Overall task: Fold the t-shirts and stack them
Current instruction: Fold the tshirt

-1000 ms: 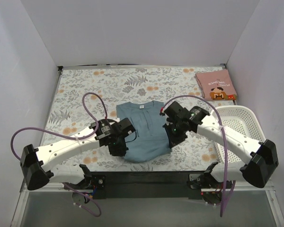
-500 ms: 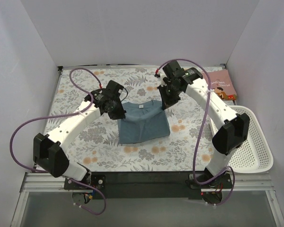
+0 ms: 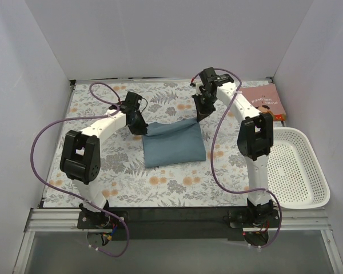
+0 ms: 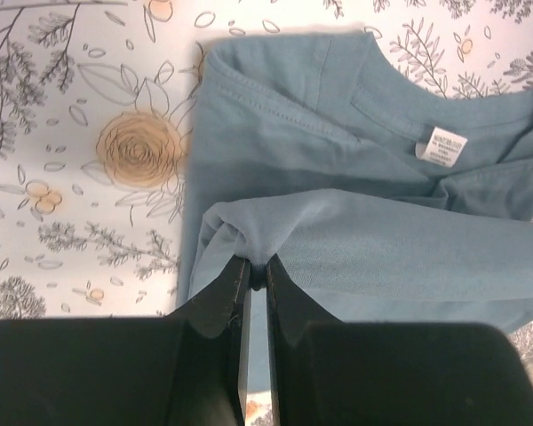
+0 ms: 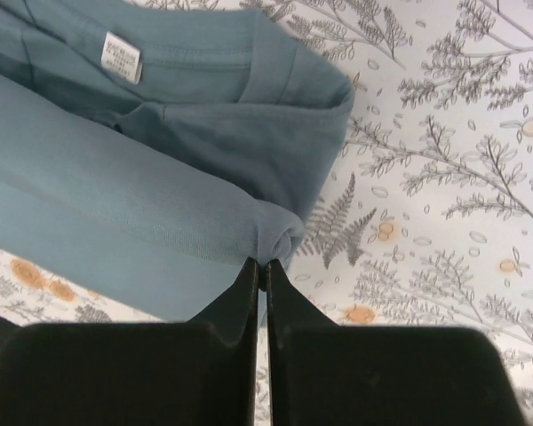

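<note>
The teal-blue t-shirt [image 3: 174, 144] lies mid-table, its near hem lifted and carried over toward its collar end. My left gripper [image 3: 138, 127] is shut on the hem's left corner [image 4: 249, 244], held short of the collar and neck label [image 4: 448, 147]. My right gripper [image 3: 200, 113] is shut on the hem's right corner [image 5: 280, 238], above the right shoulder; the label [image 5: 121, 55] shows there too. The pink t-shirt [image 3: 262, 103] lies folded at the far right, with dark lettering and a cartoon print.
A white perforated basket [image 3: 294, 165] stands at the right edge, near side. The floral table cloth [image 3: 103, 165] covers the table. White walls close in the back and both sides. Purple cables loop from both arms.
Both grippers have carried the teal shirt's near hem from the near side up and over toward the far collar end. The shirt went from a rectangle with its sides tucked in to folded in half.
</note>
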